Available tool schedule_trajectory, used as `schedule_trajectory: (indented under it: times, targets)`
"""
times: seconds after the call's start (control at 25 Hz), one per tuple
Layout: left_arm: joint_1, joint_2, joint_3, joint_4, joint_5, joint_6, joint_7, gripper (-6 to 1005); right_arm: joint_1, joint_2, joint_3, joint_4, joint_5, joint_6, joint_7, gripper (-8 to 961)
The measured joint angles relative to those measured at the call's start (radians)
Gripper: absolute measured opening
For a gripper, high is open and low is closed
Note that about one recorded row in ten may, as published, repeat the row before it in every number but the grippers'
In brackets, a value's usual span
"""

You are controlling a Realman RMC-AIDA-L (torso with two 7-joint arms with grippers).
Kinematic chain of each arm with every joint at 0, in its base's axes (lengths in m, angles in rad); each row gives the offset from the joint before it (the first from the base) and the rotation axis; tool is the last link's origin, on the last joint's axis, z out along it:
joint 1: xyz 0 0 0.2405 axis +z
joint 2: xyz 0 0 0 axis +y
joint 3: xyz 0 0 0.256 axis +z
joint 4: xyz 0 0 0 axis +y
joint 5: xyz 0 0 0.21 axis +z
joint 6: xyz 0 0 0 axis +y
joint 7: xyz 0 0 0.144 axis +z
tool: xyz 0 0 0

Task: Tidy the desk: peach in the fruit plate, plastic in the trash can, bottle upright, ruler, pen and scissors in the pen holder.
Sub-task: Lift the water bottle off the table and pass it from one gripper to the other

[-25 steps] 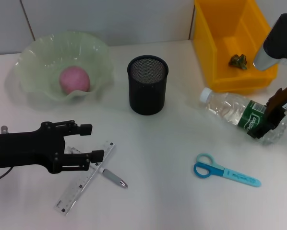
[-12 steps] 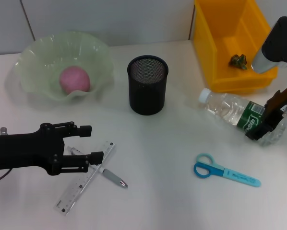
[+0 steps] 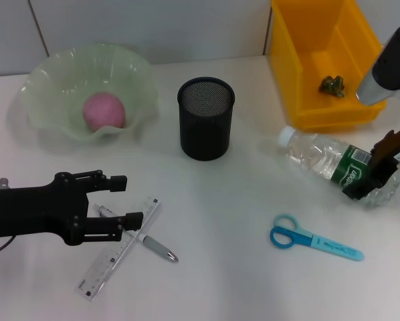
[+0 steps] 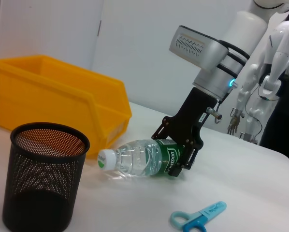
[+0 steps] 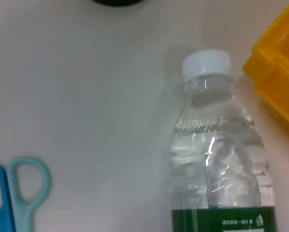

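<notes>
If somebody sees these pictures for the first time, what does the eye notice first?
Probably the right gripper, clamped around the green label of the water bottle lying on its side before the yellow trash can. Next, the pink peach in the pale green fruit plate at far left, and the black left gripper open above the ruler.

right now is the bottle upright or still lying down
Lying down. The bottle rests on its side on the desk, its cap toward the pen holder, with the right gripper clamped at its label end.
</notes>
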Motion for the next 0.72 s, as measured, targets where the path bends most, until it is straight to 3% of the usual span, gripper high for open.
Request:
schedule_trajectory:
  times: [0.12,0.4,0.72]
  targets:
    - [0.000,0.000,-0.004,0.000,0.000,0.002,0.000,809,-0.030,0.005,0.001,-0.064,0.051,-0.038,-0.008,785]
    - [-0.002,-0.001,-0.006,0.000,0.000,0.003,0.001,809,-0.129,-0.006,0.002,-0.215,0.273,-0.117,-0.053,776]
    - [-0.008,-0.005,-0.006,0.000,0.000,0.004,0.001,809,-0.206,0.001,0.064,-0.262,0.465,-0.121,-0.154,770]
